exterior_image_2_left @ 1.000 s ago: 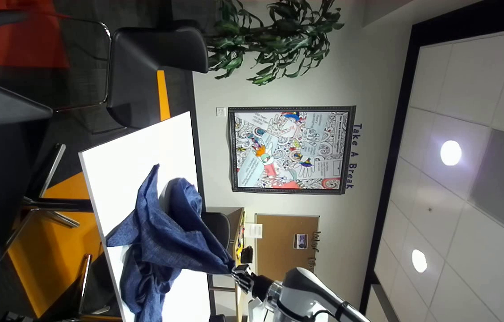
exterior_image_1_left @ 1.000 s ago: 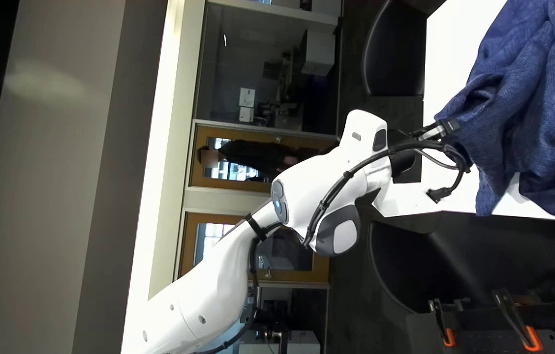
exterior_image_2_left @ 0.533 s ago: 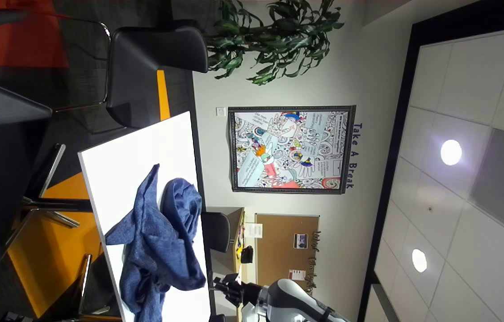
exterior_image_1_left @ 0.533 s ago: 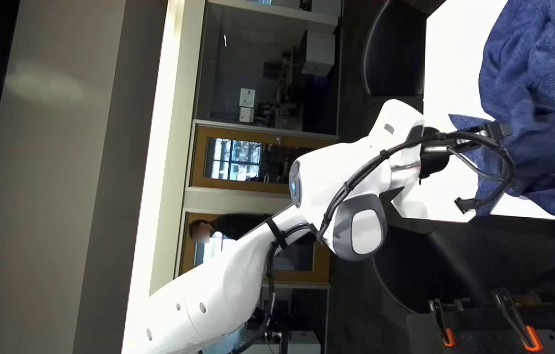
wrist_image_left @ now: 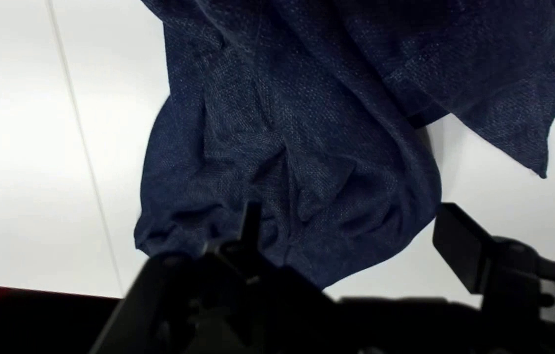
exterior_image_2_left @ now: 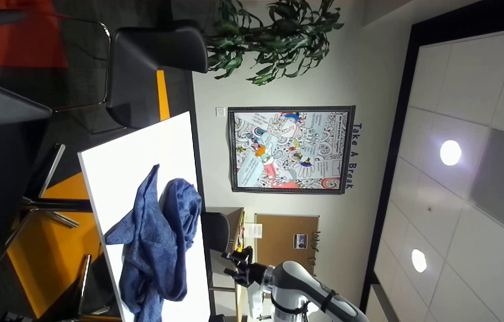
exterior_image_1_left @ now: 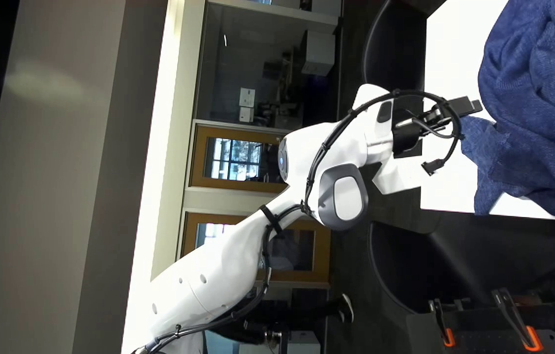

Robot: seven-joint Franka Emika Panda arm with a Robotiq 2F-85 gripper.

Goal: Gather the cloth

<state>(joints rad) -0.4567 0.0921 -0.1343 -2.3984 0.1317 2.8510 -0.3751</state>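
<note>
The cloth [exterior_image_1_left: 543, 108], dark blue and crumpled, lies in a loose heap on the white table [exterior_image_2_left: 122, 179]. Both exterior views appear turned on their side. One pointed corner of the cloth [exterior_image_2_left: 158, 250] sticks out from the heap in an exterior view. My gripper [exterior_image_2_left: 226, 264] hangs above the table, apart from the fabric. In the wrist view the jaws stand wide apart, and nothing is gripped between the fingers of the gripper [wrist_image_left: 350, 211]. Below them spread the rounded, wrinkled edge of the cloth [wrist_image_left: 297, 123] and a strip of bare tabletop.
Black chairs [exterior_image_1_left: 420, 265] stand close to the table's sides, another black chair [exterior_image_2_left: 153, 76] beyond its end. A cable [exterior_image_1_left: 454, 128] loops out beside the gripper. Orange-tipped clamps [exterior_image_1_left: 532, 339] sit at a lower corner. A person's shoe [exterior_image_1_left: 347, 309] shows in the background.
A second ago the gripper was shut on a raised edge of the cloth. It has let go and opened; that edge has dropped onto the table. The person in the background has moved.
</note>
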